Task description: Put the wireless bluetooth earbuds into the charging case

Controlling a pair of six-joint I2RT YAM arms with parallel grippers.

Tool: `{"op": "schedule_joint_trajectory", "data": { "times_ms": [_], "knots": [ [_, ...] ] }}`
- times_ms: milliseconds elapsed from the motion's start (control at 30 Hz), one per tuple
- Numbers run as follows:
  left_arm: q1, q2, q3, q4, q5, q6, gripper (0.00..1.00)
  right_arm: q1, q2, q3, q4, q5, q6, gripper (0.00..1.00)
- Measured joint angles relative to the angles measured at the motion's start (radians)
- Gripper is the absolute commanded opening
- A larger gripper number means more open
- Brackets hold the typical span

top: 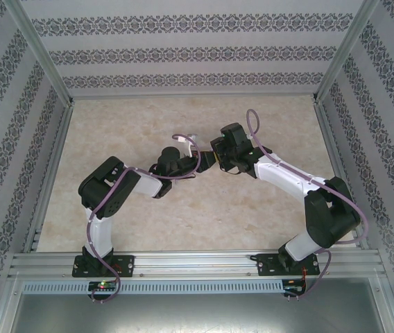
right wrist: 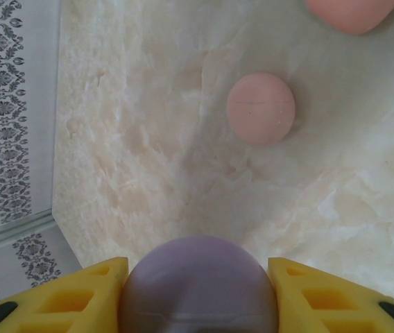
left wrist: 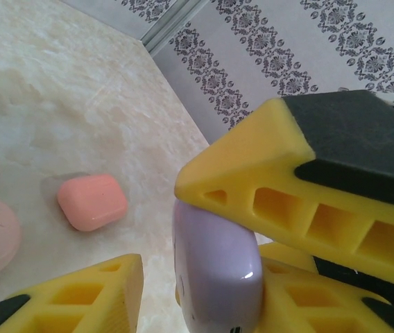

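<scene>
Right wrist view has the right hand (right wrist: 197, 274) part-way closed and clamped on a purple case (right wrist: 197, 298), one yellow finger pressed to each side, holding it up over the marbled surface (right wrist: 134, 159). Left wrist view shows the left hand (left wrist: 200, 281) partly open round the same case, with a clear gap between one of its fingers (left wrist: 79, 295) and the shell. Top view has both hands meeting over the middle of the surface. Below them a round pale pink case (right wrist: 261, 109) lies near an orange case (left wrist: 91, 201), not touching it
</scene>
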Motion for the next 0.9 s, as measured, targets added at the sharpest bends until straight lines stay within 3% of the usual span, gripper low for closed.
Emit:
{"op": "schedule_joint_trajectory", "data": {
  "times_ms": [300, 567, 633, 733, 800, 900],
  "knots": [
    [-0.004, 0.006, 0.001, 0.029, -0.007, -0.004, 0.30, 0.000, 0.000, 0.000, 0.007, 0.000, 0.001, 0.30],
    [-0.009, 0.011, 0.001, 0.050, -0.028, -0.006, 0.03, 0.000, 0.000, 0.000, 0.015, 0.019, 0.015, 0.33],
    [-0.009, 0.011, 0.001, 0.052, -0.029, -0.006, 0.00, 0.002, 0.000, 0.000, 0.015, 0.021, 0.019, 0.36],
    [-0.009, 0.011, 0.001, 0.053, -0.029, -0.006, 0.00, 0.005, -0.001, 0.000, 0.014, 0.030, 0.020, 0.45],
    [-0.009, 0.011, 0.001, 0.054, -0.029, -0.006, 0.00, 0.005, -0.003, 0.000, 0.014, 0.031, 0.021, 0.60],
    [-0.010, 0.012, 0.001, 0.060, -0.031, -0.012, 0.00, 0.004, -0.015, 0.000, 0.016, 0.029, 0.024, 0.73]
  ]
}}
